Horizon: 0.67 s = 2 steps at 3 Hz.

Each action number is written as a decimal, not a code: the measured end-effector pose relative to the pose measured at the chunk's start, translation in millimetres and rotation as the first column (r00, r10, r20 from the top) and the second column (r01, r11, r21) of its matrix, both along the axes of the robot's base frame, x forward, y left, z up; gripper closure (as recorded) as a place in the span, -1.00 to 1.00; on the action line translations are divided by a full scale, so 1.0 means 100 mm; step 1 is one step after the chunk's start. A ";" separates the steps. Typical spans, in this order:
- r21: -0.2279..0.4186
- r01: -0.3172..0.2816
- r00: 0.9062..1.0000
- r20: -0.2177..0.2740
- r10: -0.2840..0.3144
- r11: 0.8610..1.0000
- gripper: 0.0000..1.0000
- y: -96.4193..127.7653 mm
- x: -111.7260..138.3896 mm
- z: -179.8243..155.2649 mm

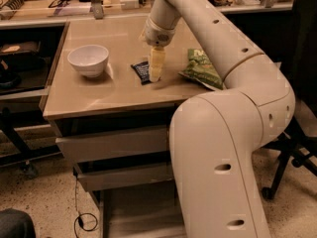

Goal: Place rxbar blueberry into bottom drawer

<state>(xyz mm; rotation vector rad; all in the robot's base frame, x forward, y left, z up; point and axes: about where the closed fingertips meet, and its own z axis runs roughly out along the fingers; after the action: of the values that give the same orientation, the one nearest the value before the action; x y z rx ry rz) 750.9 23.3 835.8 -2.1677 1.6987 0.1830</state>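
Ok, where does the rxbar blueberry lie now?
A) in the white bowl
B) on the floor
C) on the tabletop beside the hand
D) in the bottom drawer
C: the rxbar blueberry lies flat on the tabletop, right beside the hand, between the white bowl and the green chip bag.

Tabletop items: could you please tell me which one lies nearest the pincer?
The rxbar blueberry, the small dark navy bar: the pincer stands just beside it, while the white bowl and green chip bag lie farther off.
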 end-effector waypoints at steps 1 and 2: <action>0.023 0.006 1.000 -0.015 -0.006 1.000 -1.00 0.04 0.05 -0.13; 0.039 0.003 0.999 -0.039 -0.001 0.999 -1.00 0.08 0.08 -0.25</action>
<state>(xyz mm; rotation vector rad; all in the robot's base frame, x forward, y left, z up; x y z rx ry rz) 759.3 31.8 810.6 -2.1473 1.7042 0.2577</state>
